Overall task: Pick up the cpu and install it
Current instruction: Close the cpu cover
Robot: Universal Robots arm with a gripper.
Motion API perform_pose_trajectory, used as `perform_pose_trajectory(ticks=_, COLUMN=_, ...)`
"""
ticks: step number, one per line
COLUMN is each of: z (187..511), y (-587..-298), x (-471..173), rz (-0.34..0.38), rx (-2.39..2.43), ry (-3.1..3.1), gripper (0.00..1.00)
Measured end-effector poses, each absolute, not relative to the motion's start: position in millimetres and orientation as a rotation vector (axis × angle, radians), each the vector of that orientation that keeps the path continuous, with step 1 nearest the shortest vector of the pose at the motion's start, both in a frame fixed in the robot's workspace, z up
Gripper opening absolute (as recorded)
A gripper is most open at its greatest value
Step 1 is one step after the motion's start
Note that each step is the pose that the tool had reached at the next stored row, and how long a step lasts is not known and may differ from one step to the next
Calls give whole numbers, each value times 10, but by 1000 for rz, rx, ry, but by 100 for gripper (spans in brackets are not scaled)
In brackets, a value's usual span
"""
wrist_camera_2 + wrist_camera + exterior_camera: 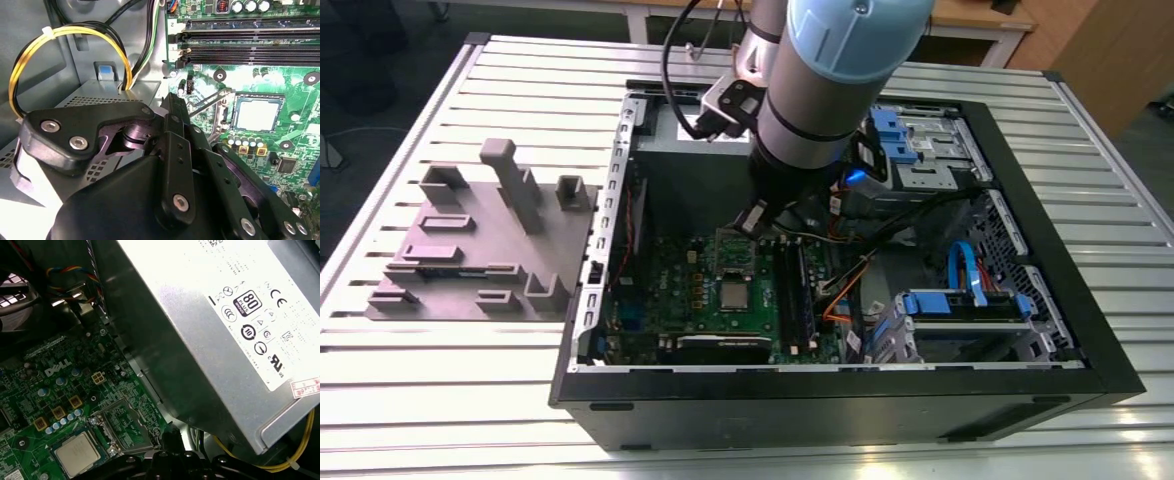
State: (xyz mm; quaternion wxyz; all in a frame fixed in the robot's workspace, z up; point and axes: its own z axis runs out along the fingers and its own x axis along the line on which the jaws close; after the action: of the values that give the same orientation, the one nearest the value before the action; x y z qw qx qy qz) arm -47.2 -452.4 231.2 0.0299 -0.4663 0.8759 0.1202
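The small square silver-topped cpu (257, 113) already sits in its socket on the green motherboard (300, 140), retention frame apparently open. The black gripper (175, 107) hovers just beside the socket; its fingers are closed on nothing.

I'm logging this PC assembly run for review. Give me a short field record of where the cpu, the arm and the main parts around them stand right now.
cpu: lying flat in the motherboard socket, silver top up, also in both wrist views
gripper: above the board, just beyond the socket, apart from the cpu
motherboard: green, flat in the open case
RAM sticks: seated in long black slots beside the socket
power supply: grey box with white label, next to the arm
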Motion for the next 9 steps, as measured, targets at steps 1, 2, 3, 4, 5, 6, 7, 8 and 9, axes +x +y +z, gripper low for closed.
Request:
perform_pose_trajectory(ticks=1, z=2316, y=-4524, x=-473, rz=371, rx=-1438, ry=2700, gripper=11)
perform_pose_trajectory(ticks=2, z=2320, y=-4524, x=-474, rz=371, rx=-1439, ry=2700, gripper=11)
perform_pose_trajectory(ticks=3, z=2323, y=-4524, x=-474, rz=371, rx=-1440, ry=2700, gripper=11)
perform_pose_trajectory(ticks=4, z=2327, y=-4524, x=-475, rz=371, rx=-1440, ry=2700, gripper=11)
perform_pose_trajectory(ticks=5, z=2332, y=-4524, x=-475, rz=371, rx=-1441, ry=2699, gripper=11)
perform_pose_trajectory(ticks=6, z=2336, y=-4524, x=-476, rz=371, rx=-1441, ry=2699, gripper=11)
perform_pose_trajectory(ticks=7, z=2340, y=-4524, x=-476, rz=371, rx=-1442, ry=2699, gripper=11)
perform_pose_trajectory(ticks=8, z=2343, y=-4524, x=-477, rz=371, rx=-1442, ry=2699, gripper=11)
perform_pose_trajectory(ticks=9, z=2347, y=-4524, x=-479, rz=370, rx=-1443, ry=2699, gripper=11)
